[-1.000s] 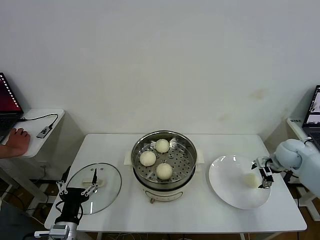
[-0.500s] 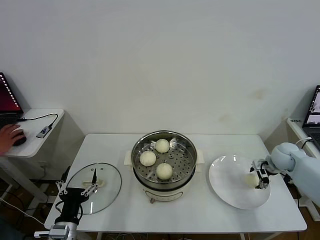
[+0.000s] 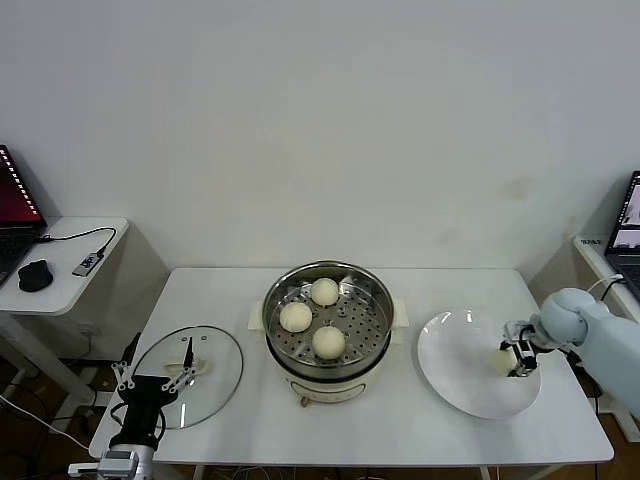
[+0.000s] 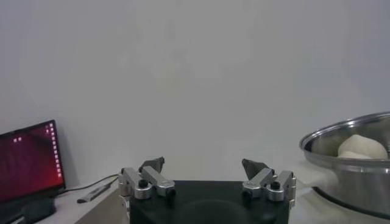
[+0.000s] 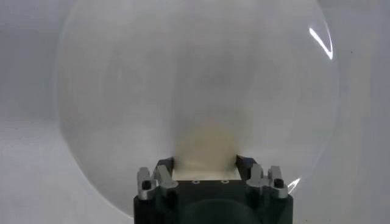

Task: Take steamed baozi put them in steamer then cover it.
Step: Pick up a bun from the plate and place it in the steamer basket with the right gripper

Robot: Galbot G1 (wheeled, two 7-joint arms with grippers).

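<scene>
- Right tool (image 3: 521,358) sits over the flat white round plate (image 3: 455,375) near the right edge of the white bench (image 3: 400,430), its fingers (image 5: 163,171) on either side of the one cream-white round baozi (image 3: 501,361) left there, closing but not yet shut on the dough.
- From the right wrist view that bun (image 5: 206,148) fills the gap between the two fingertips, low against the plate's surface (image 5: 122,91); whether it has left the plate cannot be told.
- Left tool (image 3: 155,383) hangs at the front-left corner of the bench, fingers (image 4: 152,165) spread wide and holding nothing.
- Just beside it, flat on the bench near the left edge, lies the round clear glass cover (image 3: 215,385) with its metal rim and cream-white handle (image 3: 198,366).
- At the bench's middle stands the shiny round stainless-steel steamer (image 3: 372,345) on its cream-white base, uncovered.
- Three more cream-white buns rest apart on its perforated tray: one toward the rear (image 3: 324,291), one toward the left (image 3: 295,316), one toward the front (image 3: 328,341).
- Off the bench's left edge, a small white side desk (image 3: 70,285) carries a black mouse (image 3: 34,275) and an open laptop (image 3: 12,215).
</scene>
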